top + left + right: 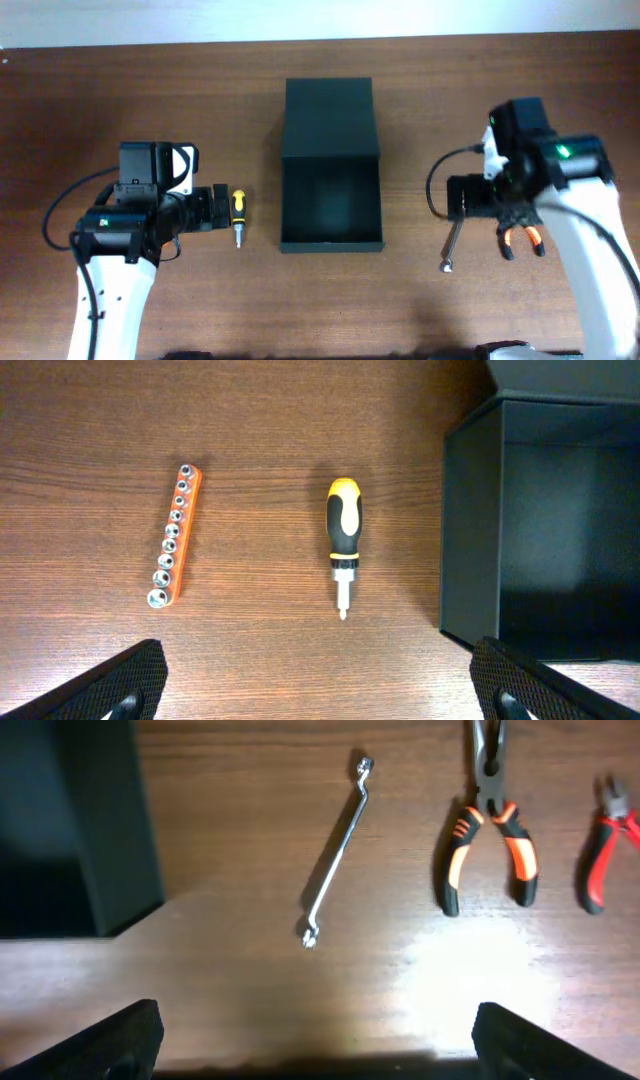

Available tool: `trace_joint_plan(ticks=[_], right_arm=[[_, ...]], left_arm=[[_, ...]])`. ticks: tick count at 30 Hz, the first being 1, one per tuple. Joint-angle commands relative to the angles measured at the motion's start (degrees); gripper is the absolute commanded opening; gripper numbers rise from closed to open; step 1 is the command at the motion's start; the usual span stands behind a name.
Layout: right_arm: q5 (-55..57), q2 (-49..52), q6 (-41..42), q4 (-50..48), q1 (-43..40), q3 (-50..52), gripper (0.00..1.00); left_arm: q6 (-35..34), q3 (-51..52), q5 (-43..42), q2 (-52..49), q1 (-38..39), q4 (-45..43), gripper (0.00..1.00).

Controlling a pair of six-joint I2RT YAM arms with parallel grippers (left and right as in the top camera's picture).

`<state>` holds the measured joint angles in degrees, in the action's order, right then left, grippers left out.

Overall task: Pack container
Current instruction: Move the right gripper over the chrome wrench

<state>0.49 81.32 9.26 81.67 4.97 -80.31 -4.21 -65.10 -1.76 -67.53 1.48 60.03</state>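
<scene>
Tools lie on either side of the container [331, 200], which sits mid-table with its flap lid [330, 110] folded back and mouth up, seemingly so either arm can drop things in. The left gripper [320, 685] hangs spread wide and empty over the screwdriver [343, 540] and socket rail [174, 535]. The right gripper [318, 1040], equally spread, is over the wrench [336, 850] and orange pliers [488, 830]. Red-handled cutters [605, 840] are cut off at the frame edge, and the container's dark interior shows no contents I can make out.

No readable text, label, brand or number shows on anything.
</scene>
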Motion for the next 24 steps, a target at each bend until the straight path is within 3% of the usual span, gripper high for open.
trace_joint_plan(ticks=[1, 7, 24], right_arm=[[-0.59, 5.20, 1.27, -2.40, -2.38, 0.28, 0.99], [-5.14, 10.64, 1.38, -9.38, -7.43, 2.51, 0.99], [-5.01, 11.32, 2.21, -30.45, -7.96, 28.00, 0.96]], left_arm=[[-0.46, -1.05, 1.31, -0.39, -0.04, 0.28, 0.99], [-0.46, -1.05, 3.28, -0.39, -0.07, 0.63, 0.99], [-0.48, -1.05, 3.23, -0.39, -0.04, 0.46, 0.99]])
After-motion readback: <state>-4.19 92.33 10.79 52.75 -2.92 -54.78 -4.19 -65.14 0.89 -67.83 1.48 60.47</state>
